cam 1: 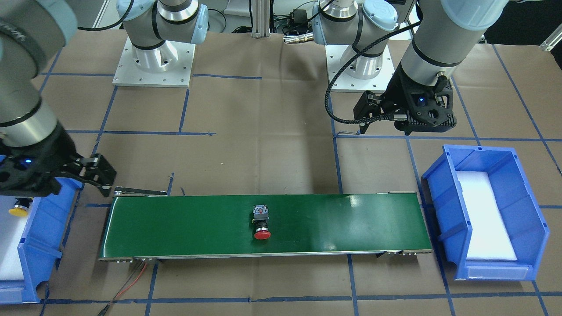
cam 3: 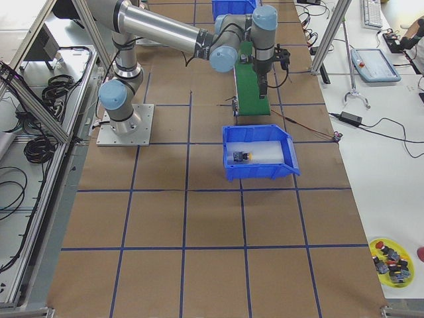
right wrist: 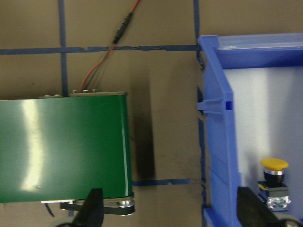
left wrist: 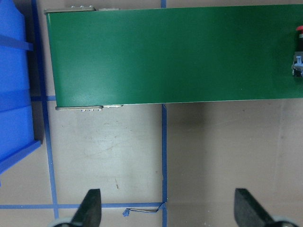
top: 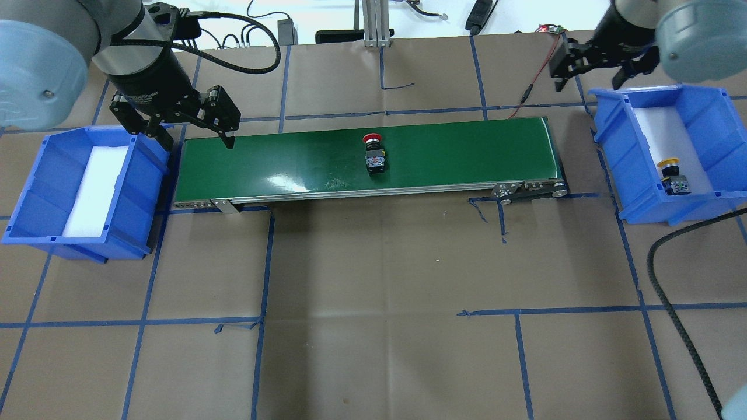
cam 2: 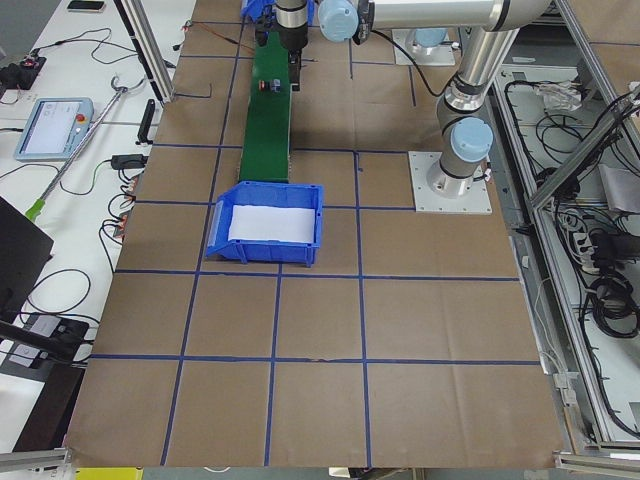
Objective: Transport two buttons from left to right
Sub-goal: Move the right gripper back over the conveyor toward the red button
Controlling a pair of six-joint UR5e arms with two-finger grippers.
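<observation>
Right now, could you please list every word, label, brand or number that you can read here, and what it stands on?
No text can be read.
Dark lettering on the right arm's grey metal tube: too blurred.
Screen of the pale-blue-framed tablet on the side bench: too small.

The 2 arms are silver-grey tubes: the left arm (cam 1: 432, 48) and the right arm (cam 1: 19, 118) both have pale blue joint caps (cam 1: 199, 22) and black rings. Each stands on a white square base plate (cam 1: 127, 77) with small screws round its edge. A black braided cable (cam 1: 326, 98) runs to the left wrist. The left gripper (top: 196, 140) and right gripper (top: 589, 80) are black and angular, and each housing shows a small blue light (cam 1: 420, 100).
</observation>
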